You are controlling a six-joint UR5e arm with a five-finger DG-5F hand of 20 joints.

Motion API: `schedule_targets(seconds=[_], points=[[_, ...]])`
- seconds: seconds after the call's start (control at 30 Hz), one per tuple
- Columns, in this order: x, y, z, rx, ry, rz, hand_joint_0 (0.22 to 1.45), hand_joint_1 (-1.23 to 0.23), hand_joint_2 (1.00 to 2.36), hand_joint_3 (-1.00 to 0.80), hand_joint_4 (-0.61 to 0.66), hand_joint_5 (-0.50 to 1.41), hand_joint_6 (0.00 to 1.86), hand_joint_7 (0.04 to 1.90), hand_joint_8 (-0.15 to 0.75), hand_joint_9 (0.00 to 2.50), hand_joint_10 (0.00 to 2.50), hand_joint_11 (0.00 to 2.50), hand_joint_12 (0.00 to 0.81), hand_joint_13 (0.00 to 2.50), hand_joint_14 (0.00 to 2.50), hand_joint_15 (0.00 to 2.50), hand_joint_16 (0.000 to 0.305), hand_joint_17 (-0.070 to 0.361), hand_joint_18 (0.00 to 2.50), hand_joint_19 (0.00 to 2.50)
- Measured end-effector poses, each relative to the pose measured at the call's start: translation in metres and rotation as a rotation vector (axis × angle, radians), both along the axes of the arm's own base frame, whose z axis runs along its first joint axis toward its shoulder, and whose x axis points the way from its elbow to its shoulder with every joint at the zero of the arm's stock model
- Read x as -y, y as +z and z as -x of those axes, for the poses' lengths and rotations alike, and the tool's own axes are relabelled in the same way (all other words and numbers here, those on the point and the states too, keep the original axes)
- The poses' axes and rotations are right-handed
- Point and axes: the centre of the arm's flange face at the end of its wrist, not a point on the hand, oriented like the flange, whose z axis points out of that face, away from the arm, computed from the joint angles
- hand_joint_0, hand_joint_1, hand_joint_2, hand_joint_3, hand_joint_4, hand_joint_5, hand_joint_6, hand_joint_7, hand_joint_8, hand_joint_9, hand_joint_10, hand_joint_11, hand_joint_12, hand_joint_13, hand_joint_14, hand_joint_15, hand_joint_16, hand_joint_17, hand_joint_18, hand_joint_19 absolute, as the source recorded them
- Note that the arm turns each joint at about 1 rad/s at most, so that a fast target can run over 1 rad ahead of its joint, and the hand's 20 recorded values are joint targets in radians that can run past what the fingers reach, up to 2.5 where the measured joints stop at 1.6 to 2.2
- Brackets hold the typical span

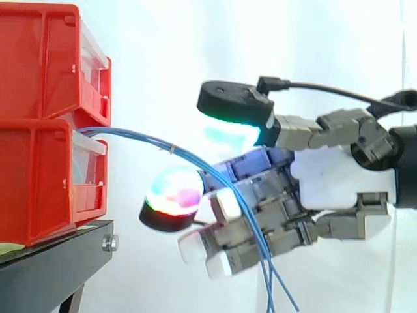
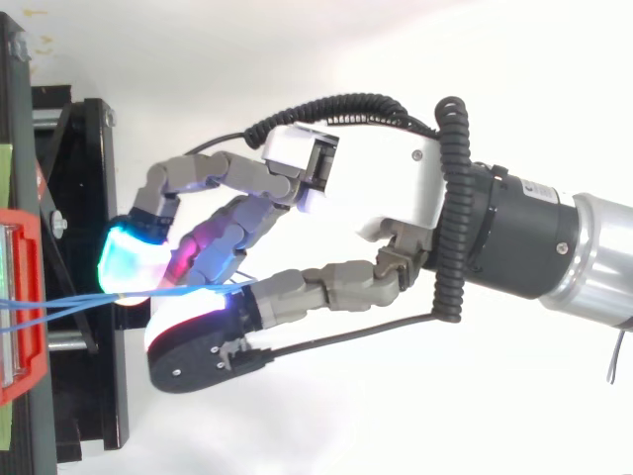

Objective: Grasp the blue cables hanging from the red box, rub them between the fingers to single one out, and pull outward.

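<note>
Blue cables (image 1: 150,140), side view: issued from between two stacked red bins (image 1: 39,117) on a black stand (image 1: 52,261), arched rightward and dropped through the hand (image 1: 339,176); fingers (image 1: 228,203) were curled around them. Top view: cables ran level from the bin into the hand (image 2: 396,188), passing between glowing pads.

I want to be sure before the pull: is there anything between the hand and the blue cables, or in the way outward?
Nothing visible. The blue cables leave the red box and run across the hand. Outward, away from the box, I see no obstacle.
</note>
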Motion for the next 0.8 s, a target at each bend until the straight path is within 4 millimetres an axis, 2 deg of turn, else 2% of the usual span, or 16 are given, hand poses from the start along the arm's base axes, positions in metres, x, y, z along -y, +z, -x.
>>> schedule_targets(seconds=[0.17, 0.43, 0.5, 0.6, 0.8], points=[[-0.001, 0.016, -0.007, 0.028, -0.006, -0.004, 0.62, -0.78, 1.01, -0.43, 0.24, -0.09, 0.5, 1.11, 0.263, 1.14, 0.02, 0.72, 0.362, 0.79, 0.02, 0.42, 0.051, 0.115, 0.65, 0.45], [-0.003, 0.019, -0.008, 0.029, -0.017, -0.003, 0.64, -0.81, 1.01, -0.36, 0.16, -0.08, 0.5, 1.29, 0.265, 1.14, 0.02, 0.73, 0.361, 0.79, 0.02, 0.43, 0.052, 0.116, 0.66, 0.47], [-0.003, 0.019, -0.007, 0.028, -0.022, -0.002, 0.64, -0.82, 1.01, -0.33, 0.12, -0.09, 0.54, 1.26, 0.263, 1.13, 0.02, 0.75, 0.364, 0.79, 0.02, 0.43, 0.052, 0.117, 0.66, 0.46], [-0.004, 0.018, -0.007, 0.022, -0.025, -0.001, 0.63, -0.83, 1.02, -0.23, 0.11, -0.15, 0.76, 0.89, 0.263, 1.12, 0.02, 0.8, 0.366, 0.8, 0.02, 0.44, 0.052, 0.118, 0.67, 0.47], [-0.008, 0.013, -0.002, -0.027, -0.017, 0.009, 0.62, -0.82, 1.02, -0.03, 0.03, -0.17, 0.87, 0.76, 0.284, 1.12, 0.02, 0.84, 0.384, 0.81, 0.02, 0.44, 0.056, 0.125, 0.7, 0.46]])
